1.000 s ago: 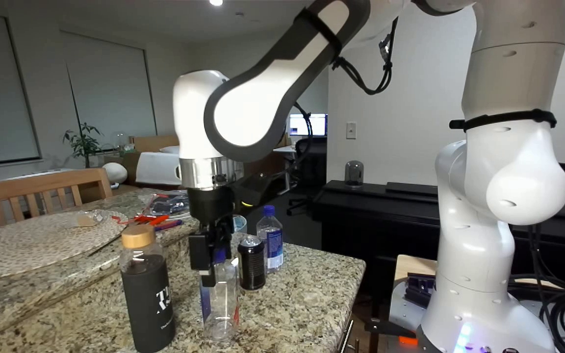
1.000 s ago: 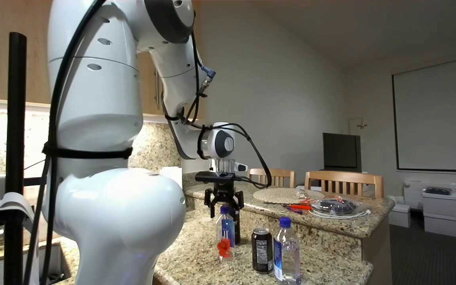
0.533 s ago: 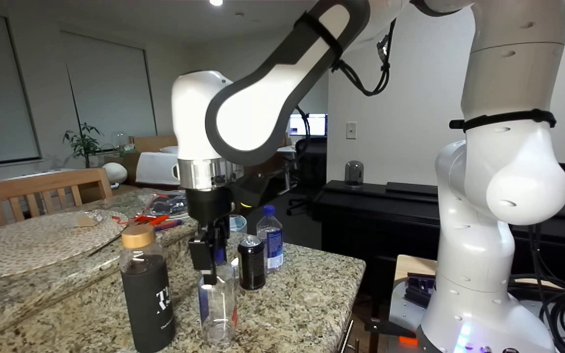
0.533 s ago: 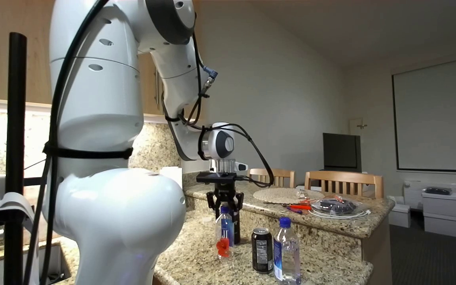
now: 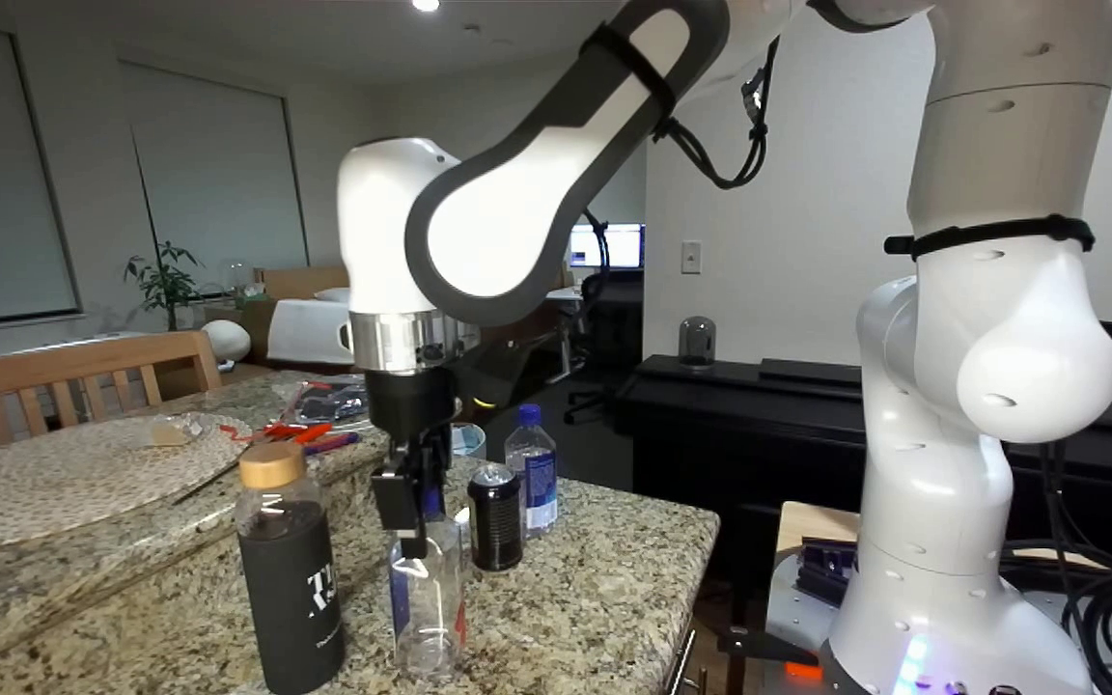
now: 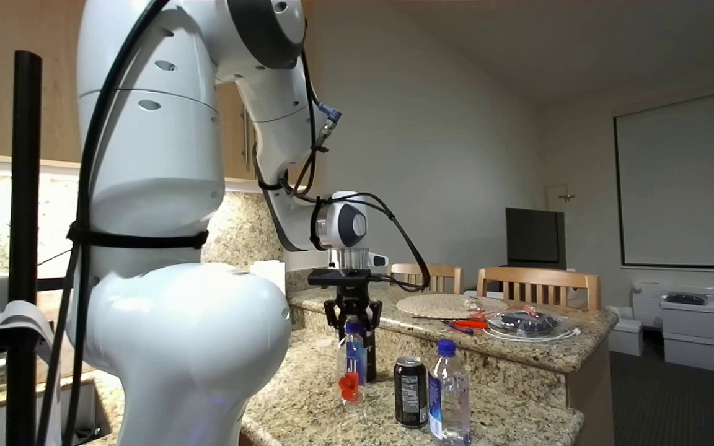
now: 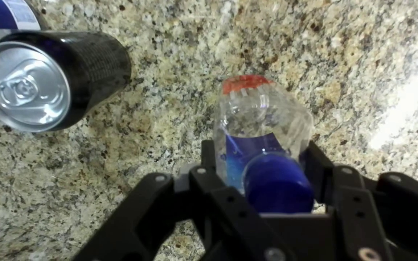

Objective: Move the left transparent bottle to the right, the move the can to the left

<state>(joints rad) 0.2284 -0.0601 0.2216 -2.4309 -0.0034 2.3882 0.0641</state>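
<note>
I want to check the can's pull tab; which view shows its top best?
The wrist view: it looks down on the can, with its silvery top and pull tab plain. Both exterior views show the can upright, mainly from the side, its top only a narrow oval, tab unclear.

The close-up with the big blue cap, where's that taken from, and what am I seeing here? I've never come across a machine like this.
The machine is a jointed white robot arm ending in a black pincer. The close-up is the wrist view, looking down past that pincer; the wider pictures come from two cameras outside the robot. The pincer sits against both sides of a blue-capped clear bottle, so it appears held. Also on the speckled counter stand a dark can, another clear bottle close beside the can, and a black bottle with white lettering.
</note>
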